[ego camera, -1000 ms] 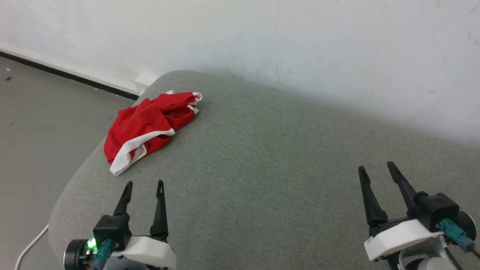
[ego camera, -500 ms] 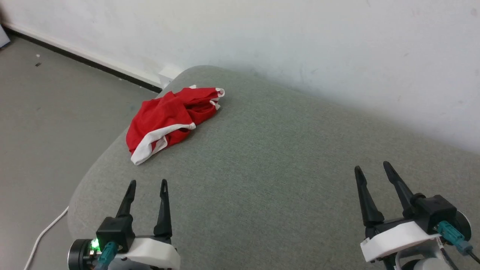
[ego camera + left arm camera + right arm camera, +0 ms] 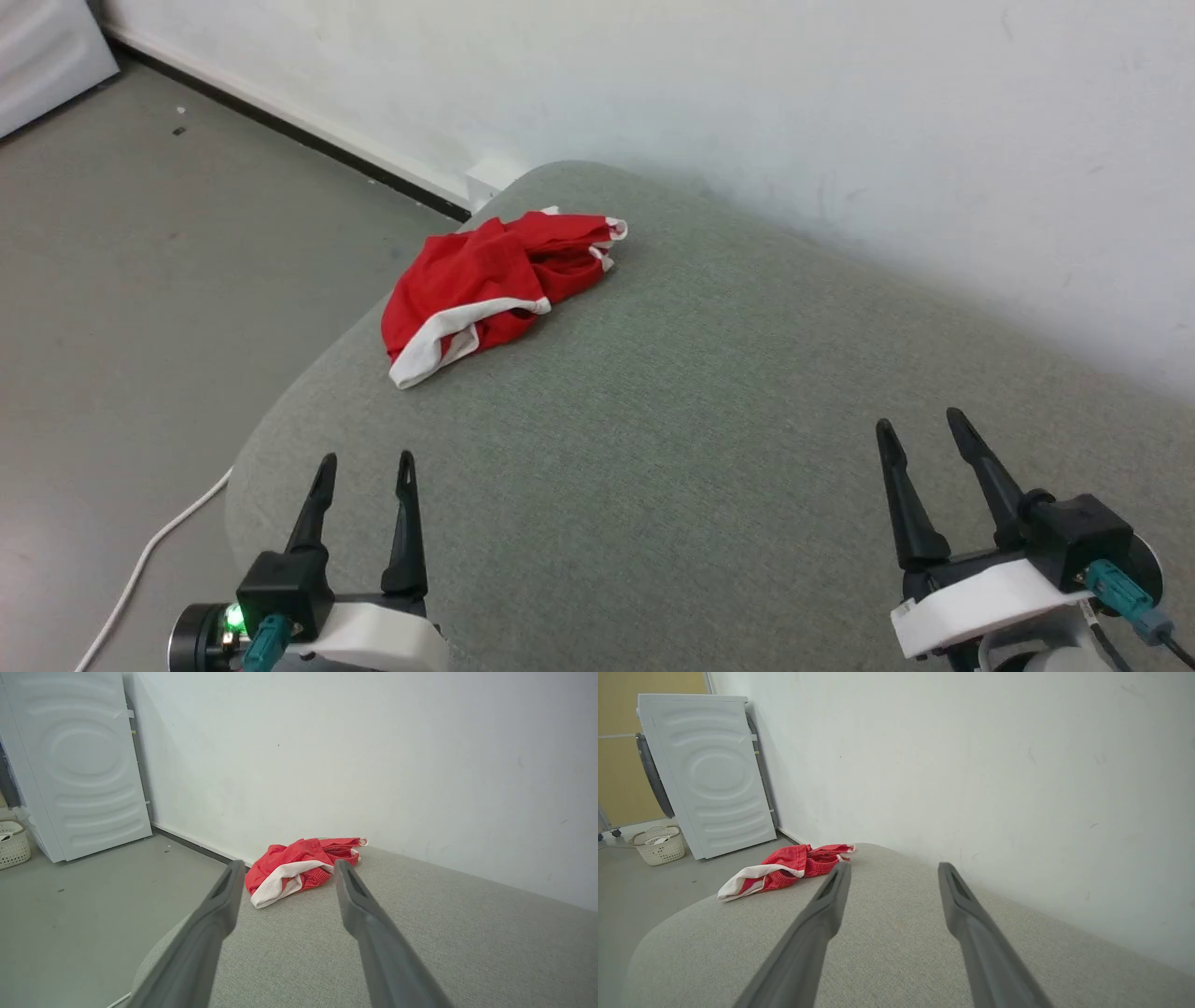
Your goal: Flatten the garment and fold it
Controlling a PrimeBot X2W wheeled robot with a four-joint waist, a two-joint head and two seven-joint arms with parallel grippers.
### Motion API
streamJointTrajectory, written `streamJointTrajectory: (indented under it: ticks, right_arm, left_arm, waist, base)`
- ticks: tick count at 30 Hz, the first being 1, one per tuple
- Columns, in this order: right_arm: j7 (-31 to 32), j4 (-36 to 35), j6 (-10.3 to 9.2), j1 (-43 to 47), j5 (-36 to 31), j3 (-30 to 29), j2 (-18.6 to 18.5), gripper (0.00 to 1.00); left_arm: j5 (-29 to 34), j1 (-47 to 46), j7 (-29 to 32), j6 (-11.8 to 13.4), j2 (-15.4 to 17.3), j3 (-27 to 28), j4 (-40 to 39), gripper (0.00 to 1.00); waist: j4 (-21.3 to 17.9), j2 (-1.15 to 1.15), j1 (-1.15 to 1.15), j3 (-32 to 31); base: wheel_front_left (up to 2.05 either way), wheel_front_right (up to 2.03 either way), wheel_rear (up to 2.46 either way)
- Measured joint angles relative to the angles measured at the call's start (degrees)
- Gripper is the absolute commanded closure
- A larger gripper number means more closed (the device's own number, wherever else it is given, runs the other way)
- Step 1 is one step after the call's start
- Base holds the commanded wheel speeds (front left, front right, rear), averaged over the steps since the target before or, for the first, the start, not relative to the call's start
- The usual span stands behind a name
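The garment (image 3: 485,285) is a crumpled red heap with white trim, lying near the far left corner of a grey fabric surface (image 3: 709,429). It also shows ahead in the left wrist view as the garment (image 3: 299,868) and off to the left in the right wrist view as the garment (image 3: 784,870). My left gripper (image 3: 364,460) hovers open at the lower left, well short of the heap. At the lower right my right gripper (image 3: 920,420) is open too, with nothing between its fingers.
A white wall (image 3: 747,112) runs behind the grey surface. Bare floor (image 3: 140,261) lies to the left, with a white cable (image 3: 149,551) on it. A white appliance (image 3: 710,774) and a small basket (image 3: 661,847) stand further left.
The whole head view has shifted, so the camera turned left; garment and surface now sit further right in it. Both grippers stay open but have moved and turned a little.
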Motion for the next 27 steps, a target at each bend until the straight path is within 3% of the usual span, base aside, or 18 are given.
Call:
streamJointTrajectory:
  ticks: [21,27]
  right_arm:
    - [-2.5,1.0,0.00,0.0,1.2,-1.0,0.1,0.00]
    - [-2.8,1.0,0.00,0.0,1.1,-1.2,0.1,0.00]
  left_arm:
    - [-2.2,0.5,-2.5,0.4,-0.1,-0.8,-0.1,0.00]
    - [-2.5,0.5,-2.6,0.4,-0.1,-1.1,-0.3,0.00]
  waist:
    - [4.8,0.00,0.00,0.7]
    - [4.5,0.00,0.00,1.3]
  base:
    - [0.00,0.00,0.00]
    - [0.00,0.00,0.00]
